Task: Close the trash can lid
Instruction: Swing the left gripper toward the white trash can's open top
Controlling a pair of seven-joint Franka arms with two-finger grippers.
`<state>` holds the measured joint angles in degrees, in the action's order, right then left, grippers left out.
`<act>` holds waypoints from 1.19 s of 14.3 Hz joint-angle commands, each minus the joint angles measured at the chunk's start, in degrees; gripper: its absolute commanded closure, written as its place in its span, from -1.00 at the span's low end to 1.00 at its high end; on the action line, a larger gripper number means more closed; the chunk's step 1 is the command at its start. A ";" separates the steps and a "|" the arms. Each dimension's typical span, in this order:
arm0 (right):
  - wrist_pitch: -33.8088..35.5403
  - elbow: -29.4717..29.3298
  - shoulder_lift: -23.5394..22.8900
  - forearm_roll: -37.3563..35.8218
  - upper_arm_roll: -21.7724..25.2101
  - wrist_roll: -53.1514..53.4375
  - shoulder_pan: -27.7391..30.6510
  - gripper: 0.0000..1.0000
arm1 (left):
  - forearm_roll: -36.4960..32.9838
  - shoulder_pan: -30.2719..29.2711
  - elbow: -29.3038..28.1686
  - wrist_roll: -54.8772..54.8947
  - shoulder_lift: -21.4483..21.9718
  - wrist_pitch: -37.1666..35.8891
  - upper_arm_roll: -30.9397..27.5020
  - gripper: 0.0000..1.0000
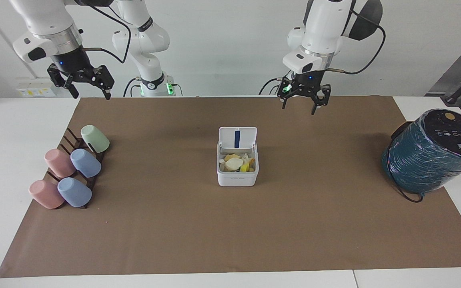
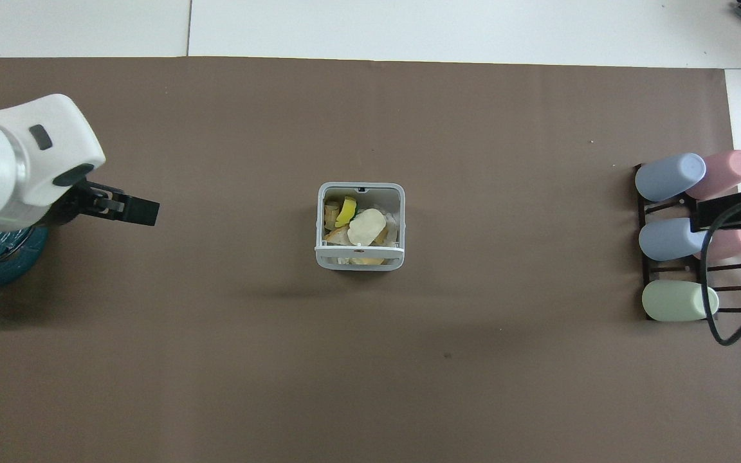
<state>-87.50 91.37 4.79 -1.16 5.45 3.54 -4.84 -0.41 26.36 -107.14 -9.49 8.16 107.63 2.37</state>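
Note:
The trash can [image 1: 237,179] is a small white square box in the middle of the brown mat, holding food scraps; it also shows in the overhead view [image 2: 361,188]. Its lid [image 1: 237,138] stands upright and open at the edge nearer the robots, blue stripe showing; the overhead view shows the lid [image 2: 359,260] edge-on. My left gripper [image 1: 299,109] is open and empty. It hangs in the air over the mat, between the can and the teal cylinder, apart from the lid; it also shows in the overhead view [image 2: 134,209]. My right gripper [image 1: 90,96] is open and waits above the cup rack [image 2: 731,215].
A large teal-wrapped cylinder with a black top [image 1: 434,154] lies at the left arm's end of the mat. A dark rack [image 1: 70,140] holds several pastel cups [image 1: 85,163] at the right arm's end. The brown mat [image 1: 230,240] covers the white table.

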 commanded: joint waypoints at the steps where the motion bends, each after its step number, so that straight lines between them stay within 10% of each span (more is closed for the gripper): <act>1: 0.92 0.56 1.01 1.16 -0.09 -1.25 0.36 -1.00 | -1.17 4.92 -4.39 -4.04 3.17 2.23 -0.97 0.49; 4: 0.92 0.56 1.01 1.16 0.00 -1.34 0.36 -1.00 | -1.17 9.31 -5.71 -4.93 3.17 2.32 -0.97 1.00; 17: 0.92 0.56 1.01 1.16 0.00 -1.25 0.36 -1.00 | -1.08 14.08 -3.53 -10.11 -9.20 19.44 -0.97 1.00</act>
<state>-87.50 91.37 4.79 -1.16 5.45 3.54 -4.84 -0.41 40.07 -112.26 -18.37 0.84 125.14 2.00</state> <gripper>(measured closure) 0.000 0.987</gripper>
